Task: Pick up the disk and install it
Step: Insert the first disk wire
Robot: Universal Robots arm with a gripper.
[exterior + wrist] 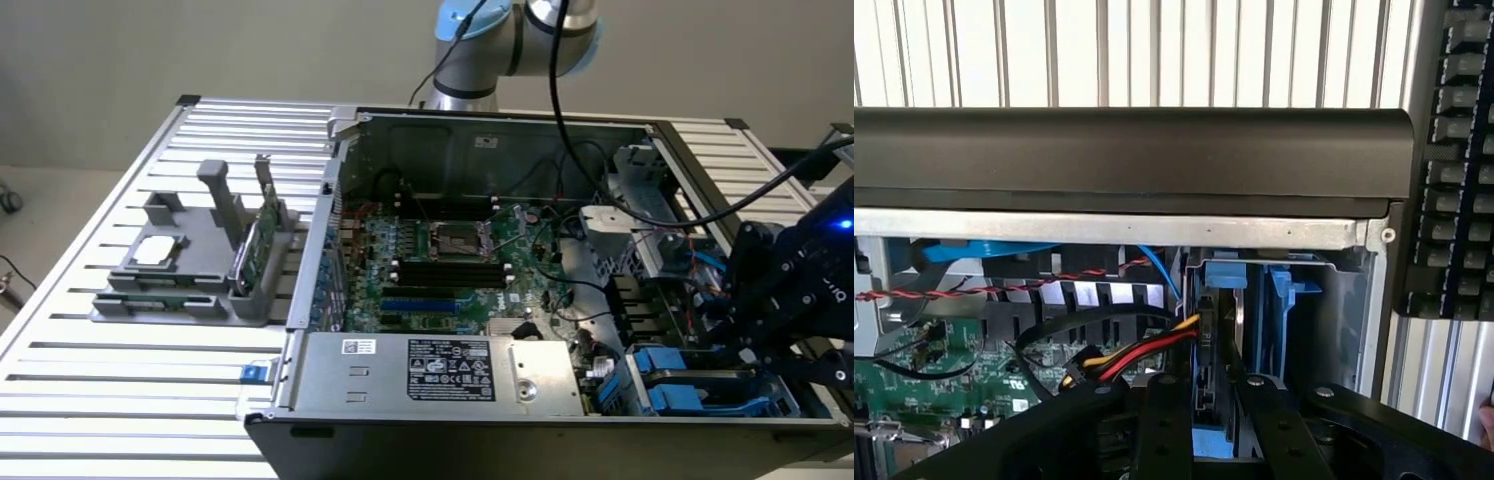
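The gripper (1212,425) hangs over the drive bay at the near corner of the open computer case (441,120), at the exterior view's right. In the wrist view its two black fingers (1162,430) stand a little apart on either side of the disk (1206,340), which sits upright on edge in the bay, its blue carrier frame showing between and beyond the fingers. Whether the fingers press on the disk or stand just clear of it cannot be told.

A second blue carrier (1279,320) stands just beside the disk against the bay's metal wall. A bundle of red, yellow and black wires (1134,355) runs up to the disk's edge from the motherboard (441,260) side. The power supply (441,372) lies along the near wall. Outside the case, at the exterior view's left, a grey holder (200,270) stands on the slatted table (120,380).
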